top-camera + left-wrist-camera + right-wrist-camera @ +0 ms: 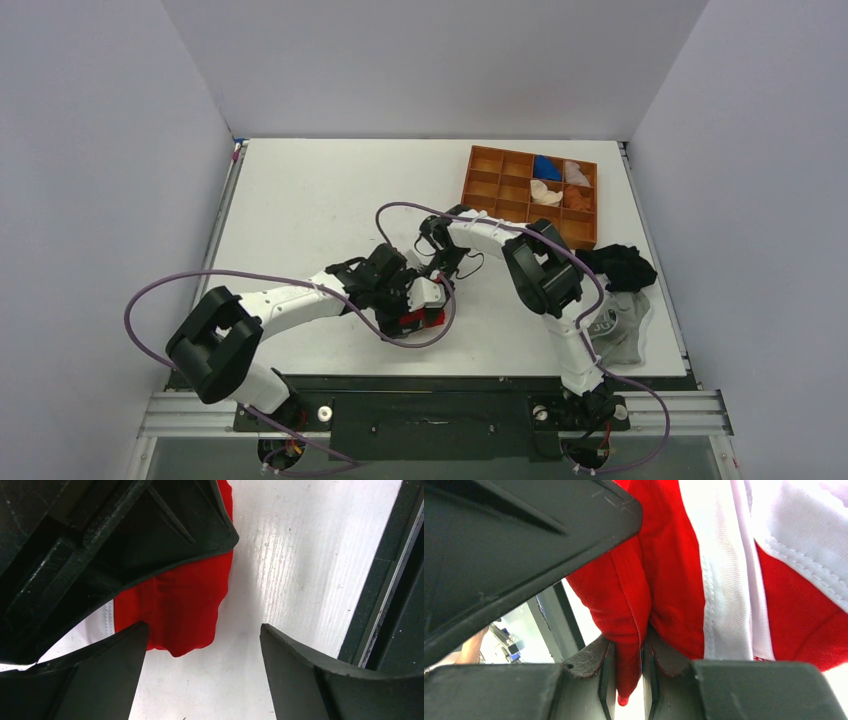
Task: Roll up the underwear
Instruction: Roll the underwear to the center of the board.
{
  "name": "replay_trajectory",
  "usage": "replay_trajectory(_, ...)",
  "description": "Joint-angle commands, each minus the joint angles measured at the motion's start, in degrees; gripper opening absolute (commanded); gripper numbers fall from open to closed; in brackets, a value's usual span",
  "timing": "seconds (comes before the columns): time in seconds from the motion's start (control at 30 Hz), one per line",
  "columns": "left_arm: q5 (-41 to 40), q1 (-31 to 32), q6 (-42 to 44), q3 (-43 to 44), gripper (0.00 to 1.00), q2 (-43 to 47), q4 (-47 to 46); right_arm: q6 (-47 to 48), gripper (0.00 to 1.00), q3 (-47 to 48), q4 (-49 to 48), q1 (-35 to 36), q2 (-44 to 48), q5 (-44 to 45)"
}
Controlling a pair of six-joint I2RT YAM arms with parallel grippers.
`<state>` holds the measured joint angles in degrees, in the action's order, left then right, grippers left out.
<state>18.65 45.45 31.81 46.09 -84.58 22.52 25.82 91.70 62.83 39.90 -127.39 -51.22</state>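
The red underwear with white trim lies bunched at the front middle of the table, between my two grippers. My right gripper is shut on it. In the right wrist view a fold of the red underwear is pinched between the pads of the right gripper. My left gripper sits just left of it and is open. In the left wrist view the left gripper holds nothing, and the edge of the red underwear lies on the table by the left fingertip, under the other gripper's black body.
A brown compartment tray holding rolled garments stands at the back right. A black garment and a grey garment with white lettering lie at the right edge. The table's dark front rail is close to the left gripper.
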Motion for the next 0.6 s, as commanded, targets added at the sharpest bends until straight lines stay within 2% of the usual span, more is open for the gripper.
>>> replay_trajectory(0.0, 4.6, 2.3, 0.5, 3.4, 0.78, -2.9, -0.8, 3.0, 0.0, 2.7, -3.6, 1.1, -1.8, 1.2)
replay_trajectory(0.3, 3.1, 2.8, 0.2, 5.9, 0.75, -4.0, 2.0, 2.3, 0.0, 0.8, -3.8, 0.0, -0.7, 0.1)
replay_trajectory(0.47, 1.4, 3.2, -1.0, 5.6, 0.75, -4.5, -0.4, 1.0, 0.0, 0.1, -4.8, -0.3, -0.5, -1.1)
replay_trajectory(0.57, -2.1, 4.4, -1.6, 5.3, 0.77, -5.3, -2.3, 1.4, 0.0, 0.2, -4.7, -0.3, -0.5, -2.2)
